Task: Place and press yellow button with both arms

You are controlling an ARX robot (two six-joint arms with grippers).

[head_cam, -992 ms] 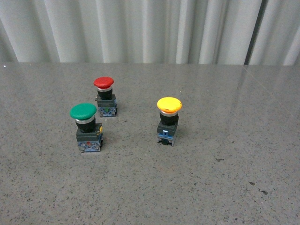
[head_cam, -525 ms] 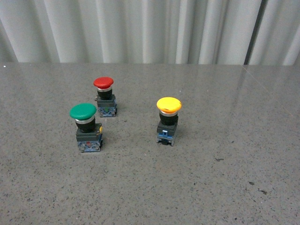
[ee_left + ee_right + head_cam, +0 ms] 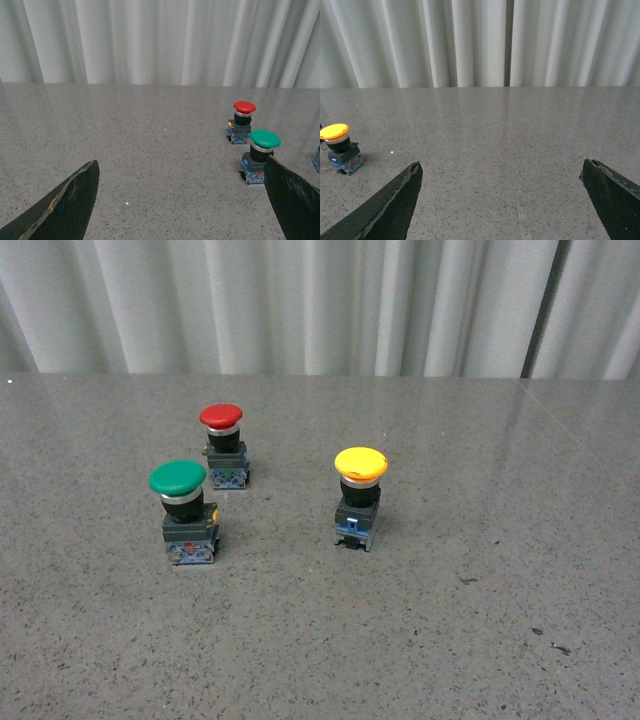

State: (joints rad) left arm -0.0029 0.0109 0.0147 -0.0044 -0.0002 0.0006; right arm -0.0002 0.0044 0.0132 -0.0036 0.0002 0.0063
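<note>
The yellow button (image 3: 360, 495) stands upright on the grey table, right of centre in the front view. It also shows at the edge of the right wrist view (image 3: 340, 147). Neither arm shows in the front view. My left gripper (image 3: 182, 167) is open and empty above bare table, with the green and red buttons beside one finger (image 3: 292, 197). My right gripper (image 3: 502, 167) is open and empty above bare table, well apart from the yellow button.
A green-capped button (image 3: 185, 510) and a red-capped button (image 3: 224, 445) stand upright left of the yellow one; both show in the left wrist view, green (image 3: 260, 155) and red (image 3: 242, 121). White curtains (image 3: 300, 300) hang behind the table's far edge.
</note>
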